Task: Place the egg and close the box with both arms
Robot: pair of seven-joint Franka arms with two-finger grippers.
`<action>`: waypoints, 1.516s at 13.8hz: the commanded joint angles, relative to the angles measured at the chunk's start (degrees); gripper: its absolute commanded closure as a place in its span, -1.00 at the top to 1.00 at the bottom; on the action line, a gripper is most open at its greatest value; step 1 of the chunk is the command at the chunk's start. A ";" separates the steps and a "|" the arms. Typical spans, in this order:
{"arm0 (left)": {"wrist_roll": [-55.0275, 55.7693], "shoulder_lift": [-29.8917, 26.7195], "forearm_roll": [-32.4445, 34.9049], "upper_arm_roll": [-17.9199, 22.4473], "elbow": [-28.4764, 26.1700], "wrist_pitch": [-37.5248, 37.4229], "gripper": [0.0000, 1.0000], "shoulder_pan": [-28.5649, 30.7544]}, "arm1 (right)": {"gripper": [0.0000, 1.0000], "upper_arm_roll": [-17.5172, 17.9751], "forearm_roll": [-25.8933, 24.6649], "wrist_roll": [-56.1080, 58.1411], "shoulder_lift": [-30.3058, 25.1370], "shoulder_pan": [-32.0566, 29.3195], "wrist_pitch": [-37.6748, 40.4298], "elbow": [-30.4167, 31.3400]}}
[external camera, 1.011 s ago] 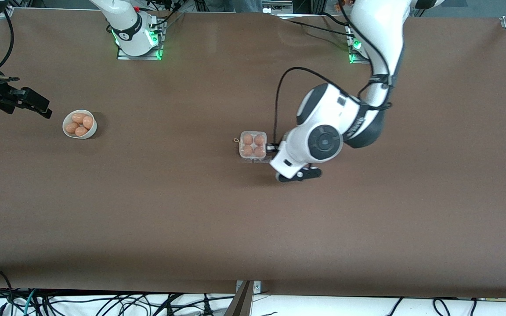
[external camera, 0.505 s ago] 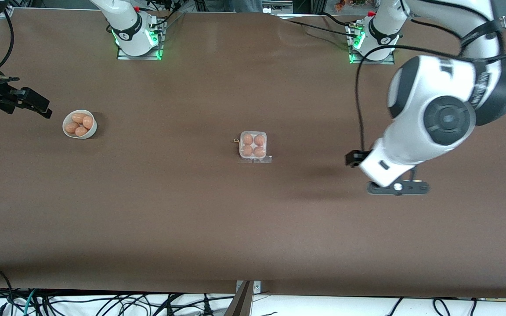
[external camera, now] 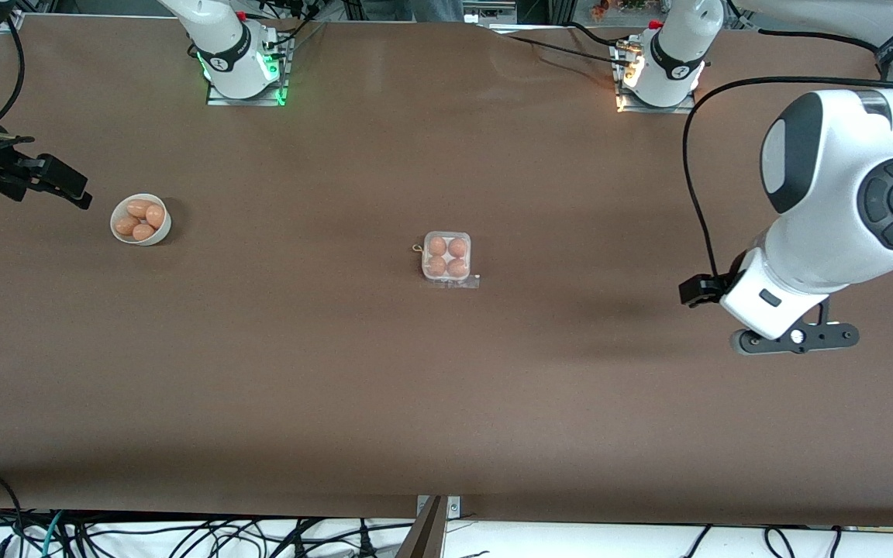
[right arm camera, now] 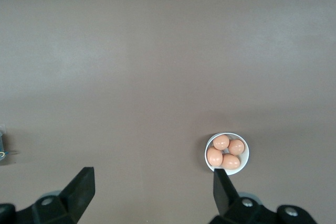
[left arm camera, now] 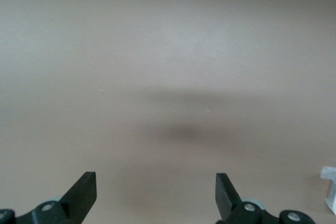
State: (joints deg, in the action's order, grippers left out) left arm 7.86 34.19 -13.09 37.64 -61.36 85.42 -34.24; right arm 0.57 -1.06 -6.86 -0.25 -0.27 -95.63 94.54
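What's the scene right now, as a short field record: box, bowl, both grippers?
box: egg carton at mid-table, four eggs inside, clear lid down
bowl: white bowl toward the right arm's end, four eggs in it
left gripper: open, empty, over bare table toward the left arm's end
right gripper: open, empty, up near the bowl

The brown counter (external camera: 338, 372) carries the closed box (external camera: 446, 258) mid-surface and a white bowl (external camera: 140, 219) of eggs toward the right arm's end.
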 commanded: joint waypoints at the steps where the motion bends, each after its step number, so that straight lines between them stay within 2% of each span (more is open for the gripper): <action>1: -1.35 -2.37 1.49 -0.10 -0.17 -0.52 1.00 5.20 | 1.00 0.49 -0.08 0.27 -0.28 -0.61 0.18 0.03; 2: -1.97 -4.81 1.66 -4.20 -0.52 -0.61 1.00 9.06 | 1.00 0.49 -0.08 0.18 -0.28 -0.53 0.18 0.03; 4: -2.15 -8.42 1.93 -15.26 -1.22 -0.61 1.00 20.21 | 1.00 0.49 -0.08 0.27 -0.28 -0.61 0.18 0.03; 5: -2.32 -10.09 3.75 -19.93 -2.70 -0.52 1.00 23.92 | 1.00 0.49 -0.08 0.18 -0.28 -0.61 0.18 0.03; 7: -2.50 -13.61 12.16 -25.49 -8.66 0.18 1.00 24.74 | 1.00 0.49 -0.08 0.18 -0.28 -0.53 0.18 0.03; 9: -2.59 -18.43 15.89 -30.15 -17.96 3.76 1.00 25.45 | 1.00 0.49 -0.08 0.18 -0.28 -0.53 0.01 0.03; 10: -2.59 -20.37 15.99 -30.43 -21.84 6.05 1.00 25.45 | 1.00 0.49 -0.08 0.18 -0.28 -0.53 0.10 0.12; 13: -3.20 -24.25 15.29 -30.61 -27.66 9.57 1.00 25.62 | 1.00 0.49 -0.17 0.18 -0.28 -0.53 0.10 0.03; 17: -9.34 -27.51 10.90 -30.96 -31.28 11.96 1.00 29.57 | 1.00 0.49 -0.17 0.18 -0.28 -0.53 0.10 0.03; 19: -9.88 -28.39 10.54 -30.96 -31.37 12.04 1.00 30.46 | 1.00 0.49 -0.17 0.18 -0.28 -0.53 0.10 0.03; 21: -10.15 -28.83 10.45 -30.96 -33.99 14.93 1.00 30.46 | 1.00 0.49 -0.43 0.18 -0.28 -0.53 0.01 0.03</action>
State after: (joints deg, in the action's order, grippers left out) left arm -0.82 7.49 -1.43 7.34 -90.98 97.00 -4.21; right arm 0.57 -1.06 -6.86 -0.25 -0.28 -95.63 94.55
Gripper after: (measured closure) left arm 0.000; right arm 0.000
